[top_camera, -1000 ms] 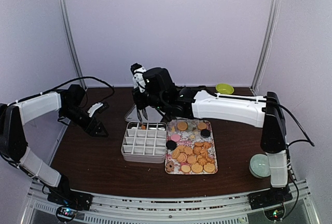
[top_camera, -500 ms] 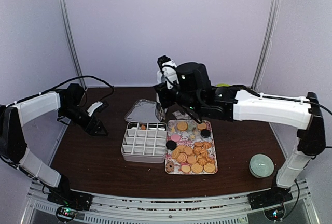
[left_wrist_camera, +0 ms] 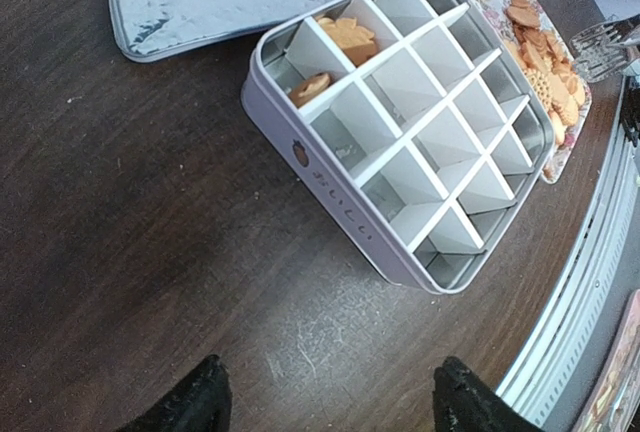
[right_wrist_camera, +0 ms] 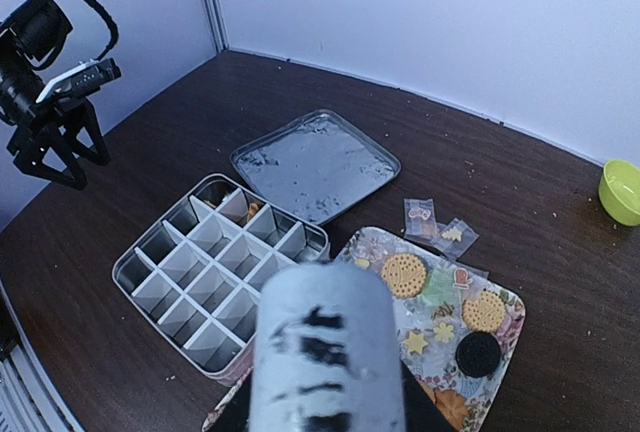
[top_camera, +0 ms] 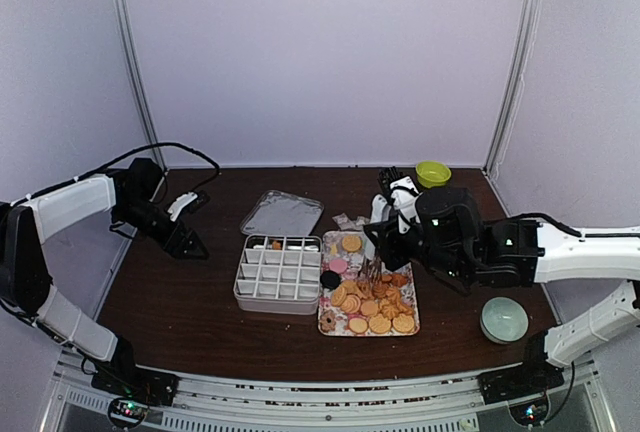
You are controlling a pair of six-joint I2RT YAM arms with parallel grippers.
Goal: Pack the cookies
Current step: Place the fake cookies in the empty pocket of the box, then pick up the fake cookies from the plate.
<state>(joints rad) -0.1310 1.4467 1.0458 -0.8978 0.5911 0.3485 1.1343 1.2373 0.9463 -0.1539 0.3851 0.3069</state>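
Note:
The cookies (top_camera: 376, 302) lie heaped on the near half of a floral tray (top_camera: 411, 292); two golden ones (right_wrist_camera: 403, 274) and a dark one (right_wrist_camera: 478, 353) sit apart at its far end. A few cookies (left_wrist_camera: 345, 34) lie in the far-left cells of the divided tin (top_camera: 241, 290). My right gripper (top_camera: 383, 252) hangs over the tray's middle, shut on the tongs (top_camera: 373, 274), whose white handle (right_wrist_camera: 325, 352) blocks much of the right wrist view. The left gripper (left_wrist_camera: 330, 407) stands open over bare table left of the tin (left_wrist_camera: 330, 197), nothing between its fingers.
The tin's lid (top_camera: 282, 214) lies flat behind the tin. A green bowl (top_camera: 433, 171) stands at the back right and a pale bowl (top_camera: 503, 319) at the near right. Small clear packets (right_wrist_camera: 437, 224) lie behind the tray.
The right arm has swung with the tongs from the tin's far-left corner to the right and nearer, and now hangs over the tray. The left arm has stayed still.

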